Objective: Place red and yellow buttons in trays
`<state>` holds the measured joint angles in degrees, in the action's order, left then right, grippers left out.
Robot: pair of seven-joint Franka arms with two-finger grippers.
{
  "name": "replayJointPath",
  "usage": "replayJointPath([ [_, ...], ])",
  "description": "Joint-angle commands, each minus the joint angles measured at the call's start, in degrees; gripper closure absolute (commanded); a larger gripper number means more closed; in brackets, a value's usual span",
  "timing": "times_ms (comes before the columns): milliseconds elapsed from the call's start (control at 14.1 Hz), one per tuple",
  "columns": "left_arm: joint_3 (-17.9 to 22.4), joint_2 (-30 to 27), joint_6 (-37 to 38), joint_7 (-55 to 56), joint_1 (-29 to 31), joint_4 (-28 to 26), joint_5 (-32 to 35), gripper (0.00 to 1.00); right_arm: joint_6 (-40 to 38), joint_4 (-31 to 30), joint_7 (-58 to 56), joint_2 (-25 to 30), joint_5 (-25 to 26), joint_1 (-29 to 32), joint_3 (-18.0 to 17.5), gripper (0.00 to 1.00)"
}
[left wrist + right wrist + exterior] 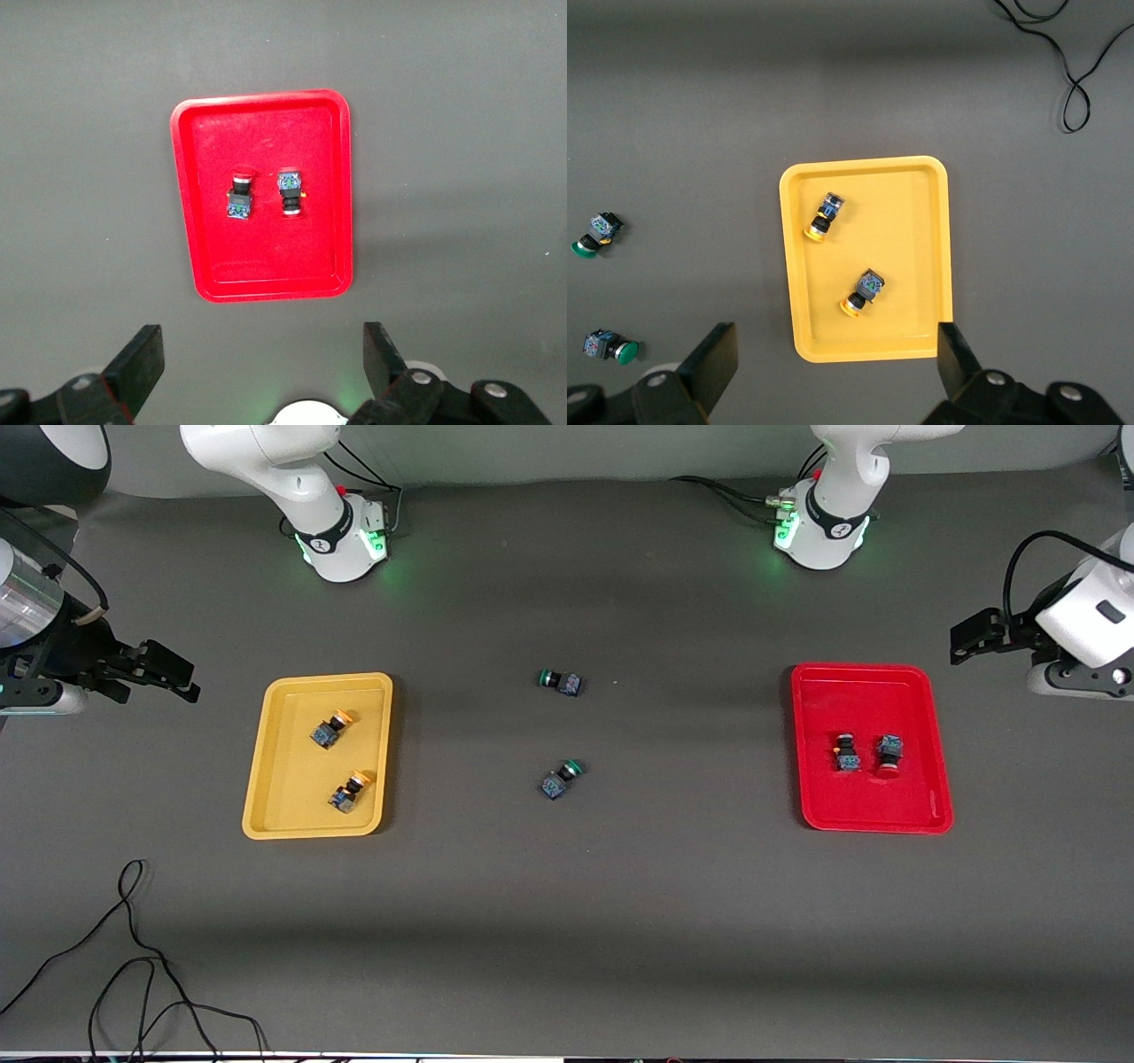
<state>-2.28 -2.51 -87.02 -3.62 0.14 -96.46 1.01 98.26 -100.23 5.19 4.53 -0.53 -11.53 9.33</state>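
Buttons sit sorted: yellow pair (341,762) in yellow tray (283,815), red pair (868,753) in red tray (921,815). Left hand (261,367) and right hand (833,367) hover released beside their trays; likely nothing remains but waiting.

Left hand (966,642) and right hand (173,673) hang open, both arms waiting.

I see a yellow tray (266,779) toward the right arm's end w/ two orange-yellow-capped buttons (330,729) (349,791) lying on their sides inside, apart. Red tray (921,797) toward the left arm's end holds two red-capped buttons (847,752) (889,754) side by side, also tipped over.
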Motion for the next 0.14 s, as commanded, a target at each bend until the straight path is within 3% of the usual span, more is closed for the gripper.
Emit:
replayJointPath([
  [0, 0.97, 0.48, 2.29, 0.99, -1.10, 1.98, -0.57, 0.00, -0.97, 1.44, -1.06, -0.40, 0.97, 0.37, -0.28, 0.00],
  [71, 0.97, 0.48, 2.38, 0.99, -1.10, 1.98, -0.57, 0.00, -0.97, 1.71, -0.97, -0.48, 0.97, 0.37, -0.28, 0.00],
])
